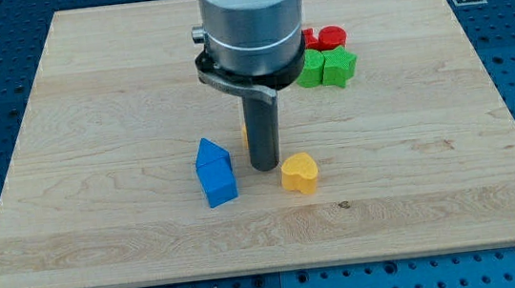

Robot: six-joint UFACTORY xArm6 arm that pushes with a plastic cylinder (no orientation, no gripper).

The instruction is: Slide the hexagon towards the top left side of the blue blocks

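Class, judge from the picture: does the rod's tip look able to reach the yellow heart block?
Probably yes: my tip stands just left of the yellow heart block in the view, nothing lies between them, and the blue blocks sit on its other side.

Hexagon hidden, blue blocks at centre

A sliver of orange (pixel 244 134), shape unreadable, peeks out behind the rod, just up-right of two touching blue blocks (pixel 214 171), which lie left of centre on the board.
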